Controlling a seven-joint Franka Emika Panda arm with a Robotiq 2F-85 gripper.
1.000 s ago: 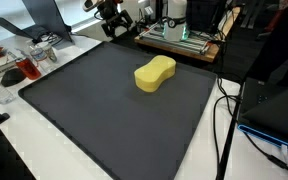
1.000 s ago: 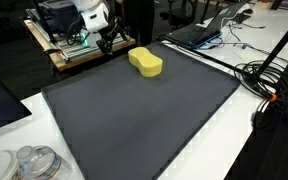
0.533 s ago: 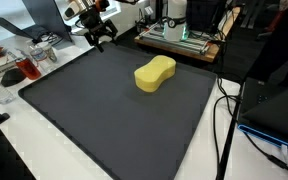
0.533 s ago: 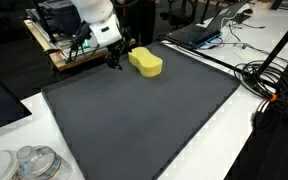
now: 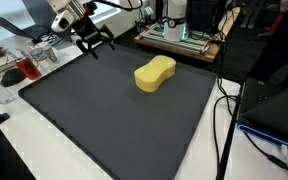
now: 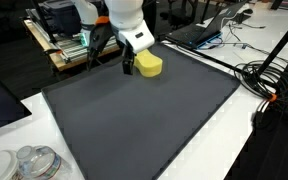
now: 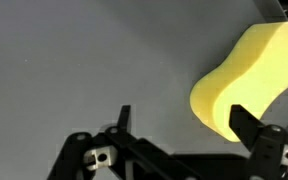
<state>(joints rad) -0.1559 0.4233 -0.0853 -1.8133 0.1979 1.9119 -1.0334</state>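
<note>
**Open fingers hang over the mat, sponge just beside them**

The fingers [image 7: 124, 118] stand wide apart and hold nothing; in the wrist view mat [image 7: 74, 60] and the lower end of the sponge show between them. The gripper [image 7: 184, 125] hangs above the mat and touches nothing. One fingertip shows just in front of the lower end of the sponge [image 7: 246, 80], which sits mostly off to that side.

In both exterior views the gripper [image 5: 92, 42] [image 6: 133, 66] points down over the mat's edge nearest the wooden board [image 5: 184, 42]. The yellow sponge [image 5: 155, 73] [image 6: 150, 65] lies flat on the mat [image 5: 104, 120] [image 6: 144, 120], near that same edge and apart from the fingers.

Off the mat, in an exterior view, a cup [image 5: 16, 72] with red inside stands by one corner, and cables [image 5: 224, 110] trail along the opposite side. In an exterior view a laptop [image 6: 199, 33] sits beyond the far corner and clear tubs [image 6: 34, 162] stand on the bench [image 6: 234, 150] at the near corner.
</note>
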